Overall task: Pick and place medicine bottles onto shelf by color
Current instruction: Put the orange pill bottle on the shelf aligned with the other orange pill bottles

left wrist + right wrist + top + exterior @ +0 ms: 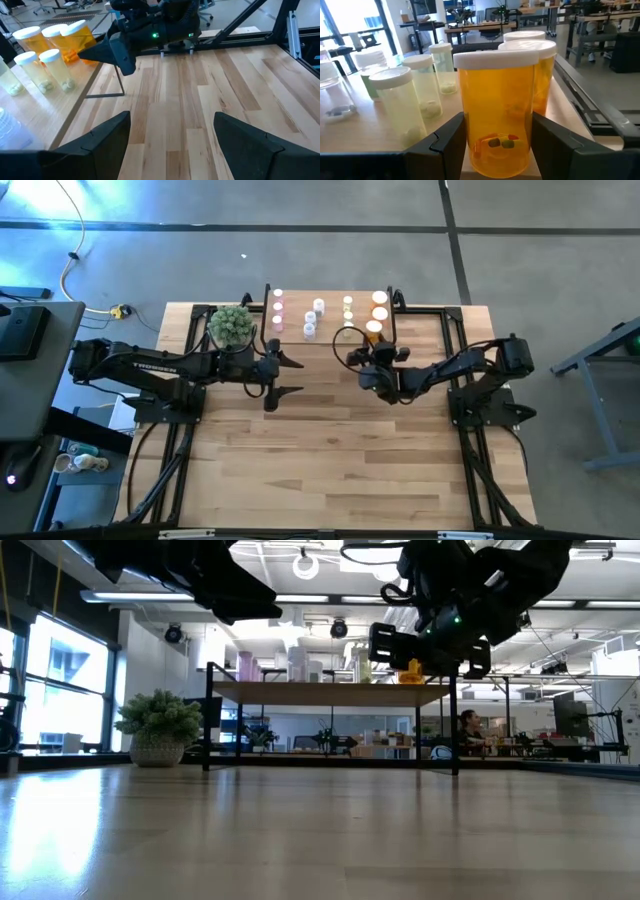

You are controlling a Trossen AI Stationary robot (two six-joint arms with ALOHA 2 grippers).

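Right gripper (497,145) clamps orange bottle (499,112) on shelf (330,330), three orange there; left gripper (170,135) spread, empty.

Colour-sorted bottles (312,317) upright on shelf (330,298) (white-capped)

Orange bottle (497,115) w/ white cap, small green and orange pills inside. Yellow-green bottles (402,107) also white caps. Pink bottles (278,308) at shelf (330,320) left edge. Shelf top light wood, legs black. Green plant (231,325), pale pot.
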